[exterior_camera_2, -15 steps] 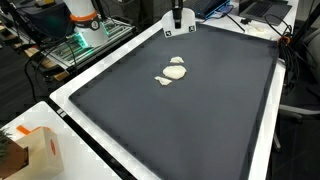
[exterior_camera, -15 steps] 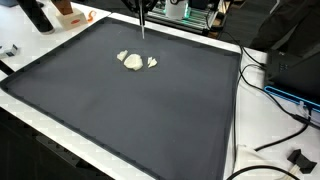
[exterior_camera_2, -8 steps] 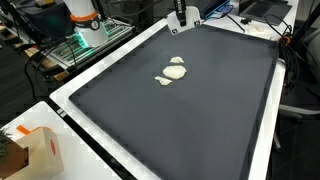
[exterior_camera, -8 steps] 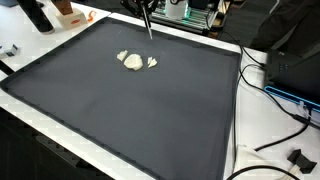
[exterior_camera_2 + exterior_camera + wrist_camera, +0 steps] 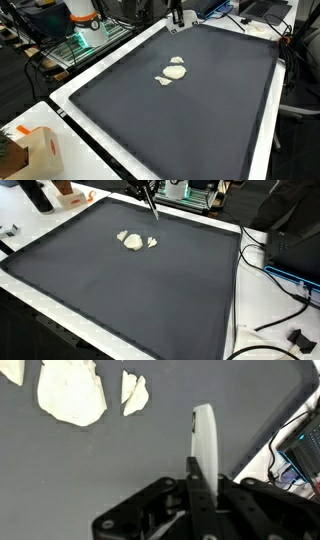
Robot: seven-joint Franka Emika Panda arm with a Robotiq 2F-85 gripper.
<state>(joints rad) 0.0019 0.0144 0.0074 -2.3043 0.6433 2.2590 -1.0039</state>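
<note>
My gripper [image 5: 198, 472] is shut on a wide, flat white tool [image 5: 205, 438] that pokes out past the jaws. In both exterior views the gripper [image 5: 147, 189] [image 5: 176, 12] hangs above the far edge of the dark mat [image 5: 150, 290], with the flat tool [image 5: 153, 210] slanting down below it. Three pale lumps lie on the mat: a large lump [image 5: 133, 242] [image 5: 176, 71] [image 5: 72, 392], a small piece [image 5: 152, 242] [image 5: 134, 392] and another piece [image 5: 122, 236] [image 5: 164, 79]. The tool tip is off the mat, a short way from the lumps and not touching them.
A white table border [image 5: 100, 65] rings the mat. Cables [image 5: 275, 275] and a black plug [image 5: 298, 338] lie along one side. A cardboard box [image 5: 35, 150] sits at a near corner, with bottles [image 5: 38, 194] and equipment [image 5: 82, 25] past the mat.
The gripper has moved sideways and slightly down, staying near the mat's far edge, and the tool now slants more. The lumps have not moved.
</note>
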